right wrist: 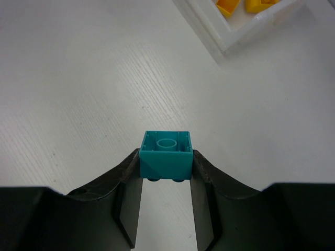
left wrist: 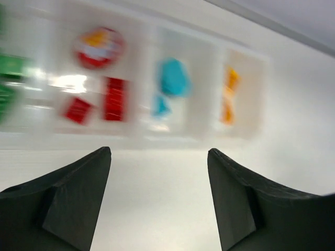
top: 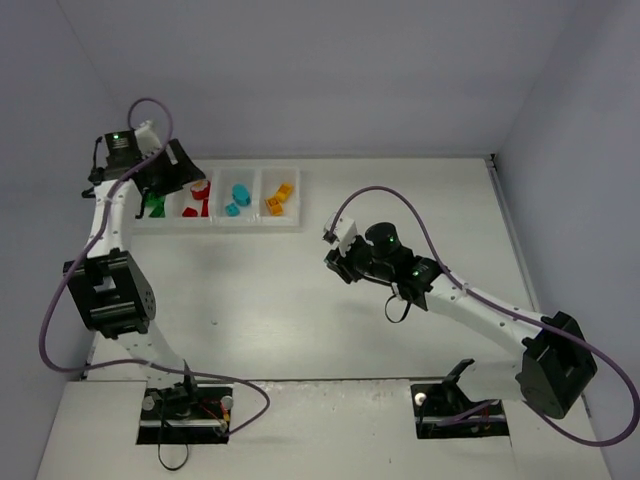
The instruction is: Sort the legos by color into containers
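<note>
Right wrist view: right gripper (right wrist: 166, 175) pinched shut on cyan brick (right wrist: 165, 151), just off the yellow end of the tray (right wrist: 220, 46); left gripper (left wrist: 159, 157) gaping, empty, before tray. Risk: shallow fingertip hold, so brick may twist out or land among yellow.

No text, number or brand can be read anywhere, only a white and yellow mark on the round red plastic piece (left wrist: 98, 48), lying in the translucent white plastic tray (left wrist: 141, 138), too blurred to read
</note>
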